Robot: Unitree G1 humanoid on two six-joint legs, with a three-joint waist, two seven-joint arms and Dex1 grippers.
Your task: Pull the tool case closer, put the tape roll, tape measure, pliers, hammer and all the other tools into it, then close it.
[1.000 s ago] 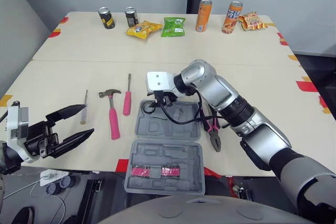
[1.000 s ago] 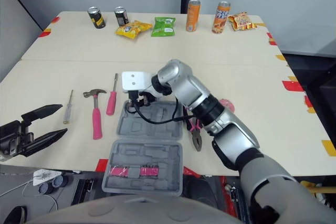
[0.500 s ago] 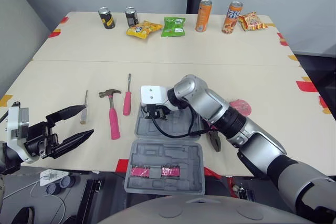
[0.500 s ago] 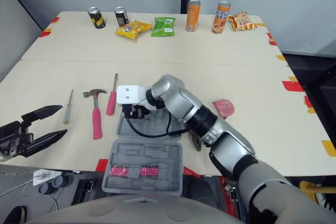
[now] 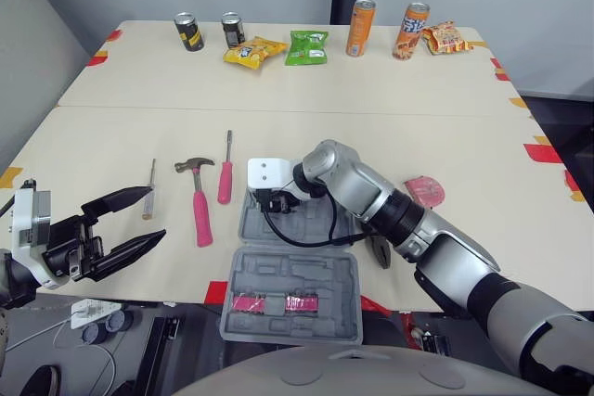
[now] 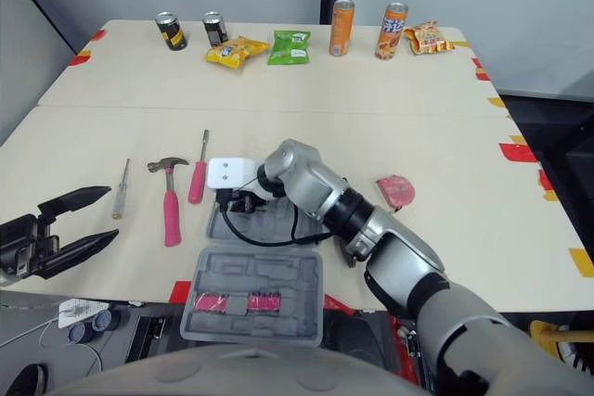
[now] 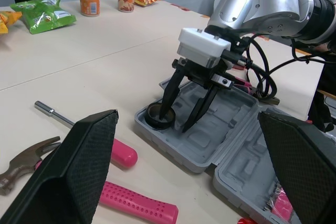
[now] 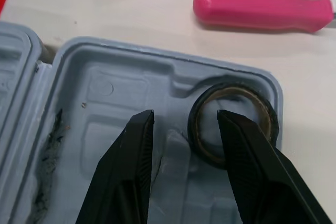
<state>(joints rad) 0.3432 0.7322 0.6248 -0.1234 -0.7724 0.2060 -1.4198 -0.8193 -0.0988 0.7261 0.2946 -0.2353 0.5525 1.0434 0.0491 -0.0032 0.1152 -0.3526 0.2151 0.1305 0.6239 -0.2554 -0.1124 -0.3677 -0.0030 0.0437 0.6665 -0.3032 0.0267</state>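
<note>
Right arm has dropped lower and slid toward the far-left corner of the tool case (image 5: pixel 290 275) in the last second, and with it out of the way the pink tape measure (image 5: pixel 423 191) now shows on the desk (image 5: pixel 111 136).

Right pincer (image 7: pixel 177 121) stands open. One finger pokes down into the hole of the tape roll (image 8: pixel 198 124), the other is outside it with a gap, so nothing is clamped. The roll sits in the corner recess of the case's base. I read this as reaching down to grip it by the rim.

To do it cleanly I want to close on the rim, with the inner finger inside the ring. Then I keep working with the roll at the case.

Left pincer (image 5: pixel 156 210) hangs spread wide off the near left edge, holding nothing. Hammer (image 5: pixel 200 210), two screwdrivers (image 5: pixel 225 183) and the pliers (image 5: pixel 379 249) are not yet packed; the pliers lie just beside the case's right wall.

On writing: two orange cans (image 5: pixel 360 27) and two dark cans (image 5: pixel 188 31) carry print at the far edge, and pink strips (image 5: pixel 269 303) sit in the lid. I can't read any of it.
</note>
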